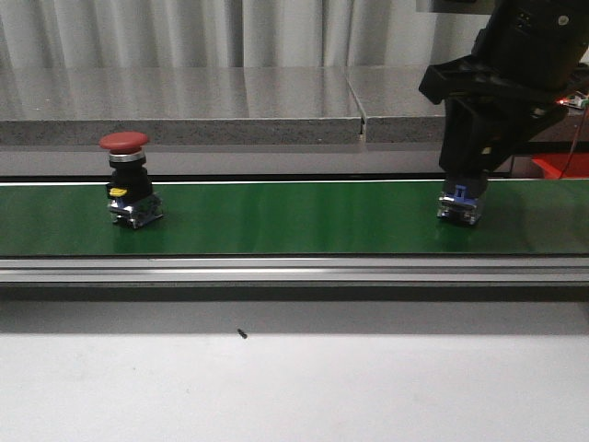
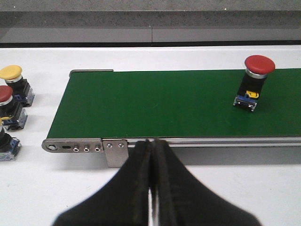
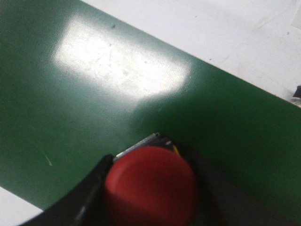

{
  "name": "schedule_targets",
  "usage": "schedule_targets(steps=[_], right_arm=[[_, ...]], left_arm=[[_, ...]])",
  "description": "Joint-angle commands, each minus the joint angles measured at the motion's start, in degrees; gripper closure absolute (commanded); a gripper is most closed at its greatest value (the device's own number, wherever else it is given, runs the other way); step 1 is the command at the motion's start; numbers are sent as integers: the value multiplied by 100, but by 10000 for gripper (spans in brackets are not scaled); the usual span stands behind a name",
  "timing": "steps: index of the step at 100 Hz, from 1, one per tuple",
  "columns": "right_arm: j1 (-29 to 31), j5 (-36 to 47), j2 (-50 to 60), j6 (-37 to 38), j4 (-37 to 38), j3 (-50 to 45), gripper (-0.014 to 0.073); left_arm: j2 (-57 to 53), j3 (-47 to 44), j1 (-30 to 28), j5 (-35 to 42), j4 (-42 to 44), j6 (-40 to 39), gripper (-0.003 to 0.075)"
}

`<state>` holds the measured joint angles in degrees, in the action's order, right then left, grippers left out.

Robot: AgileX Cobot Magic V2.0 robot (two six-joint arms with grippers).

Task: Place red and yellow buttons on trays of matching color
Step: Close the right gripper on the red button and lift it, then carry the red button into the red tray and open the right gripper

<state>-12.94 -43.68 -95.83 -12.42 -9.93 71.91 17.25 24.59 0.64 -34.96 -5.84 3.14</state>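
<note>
Right wrist: red button (image 3: pixel 149 186) btwn right claw (image 3: pixel 150 197) fingers.

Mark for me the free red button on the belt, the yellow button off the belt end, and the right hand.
free red button (image 1: pixel 123 141), front view, on its red cap.
yellow button (image 2: pixel 10 72), left wrist view, on its yellow cap.
right hand (image 1: pixel 463 184), front view, between its fingertips.

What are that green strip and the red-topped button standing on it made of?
The green belt looks like smooth rubber or PVC: it shows a soft sheen and a fine weave. The red button seems to have a matte plastic cap over a shiny metal collar and a black plastic body, though I can't be sure.
</note>
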Motion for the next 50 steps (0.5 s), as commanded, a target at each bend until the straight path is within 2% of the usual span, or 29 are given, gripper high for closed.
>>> schedule_targets(steps=[1, 29, 50], right_arm=[[10, 167, 242, -69, 17, 210, 384], [248, -466, 249, -64, 110, 1019, 389], [1215, -659, 234, -59, 122, 1697, 389]], left_arm=[[49, 145, 45, 423, -59, -19, 741], [49, 145, 45, 423, -59, -19, 741], [49, 145, 45, 423, -59, -19, 741]])
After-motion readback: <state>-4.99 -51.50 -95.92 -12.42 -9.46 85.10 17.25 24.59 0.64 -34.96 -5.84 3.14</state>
